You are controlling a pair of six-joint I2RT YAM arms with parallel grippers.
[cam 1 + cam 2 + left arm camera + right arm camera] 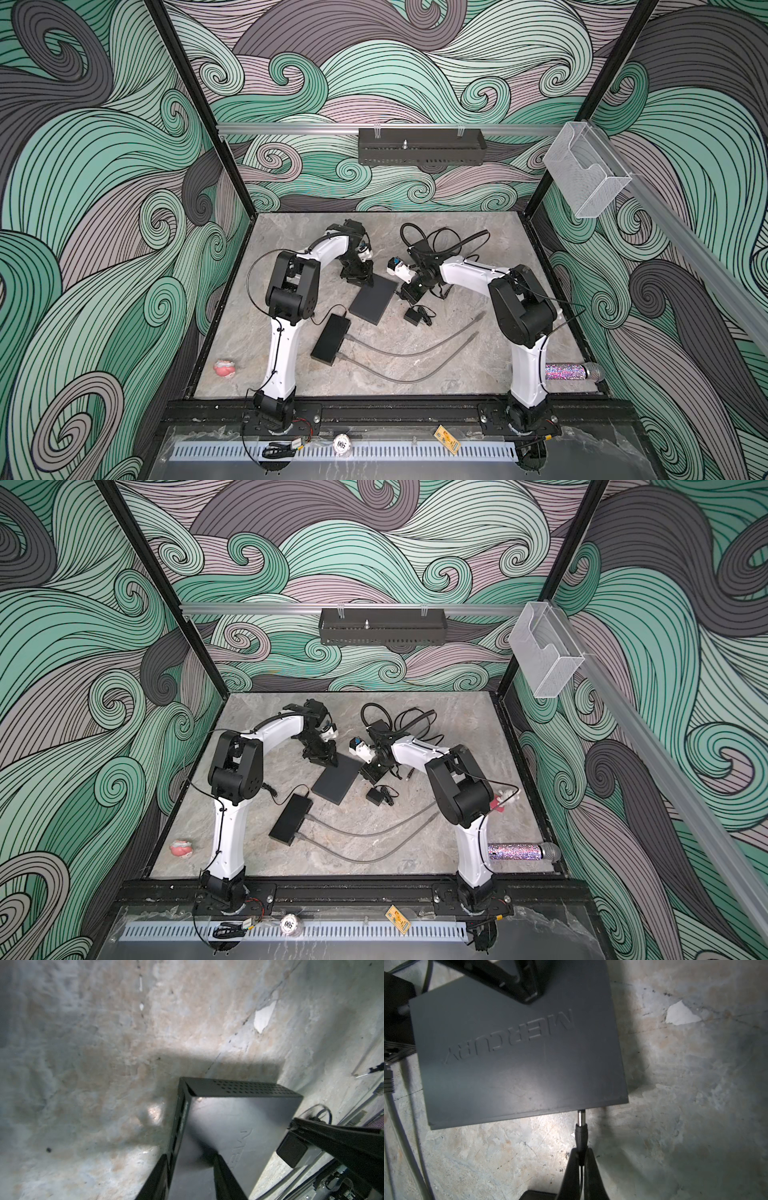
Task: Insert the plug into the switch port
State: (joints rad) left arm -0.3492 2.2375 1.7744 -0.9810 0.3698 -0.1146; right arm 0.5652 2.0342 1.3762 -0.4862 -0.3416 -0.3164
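Observation:
The switch [372,300] [336,780] is a flat dark grey box with raised letters on top, lying mid-table. In the left wrist view my left gripper [190,1156] is part open at the edge of the switch [239,1122], with one finger along its port side and the other on its top. The plug [581,1126] is a black barrel with a metal tip, and my right gripper [581,1151] is shut on it. The metal tip meets the side edge of the switch [519,1053]. The port itself is hidden under that edge. Both grippers [361,282] [402,291] flank the switch.
A second black box [330,338] with two grey cables [415,353] lies nearer the front. A small black adapter [414,316] sits right of the switch, with coiled black cable [440,241] behind. A pink object [225,368] and a glittery microphone [569,371] lie at the sides.

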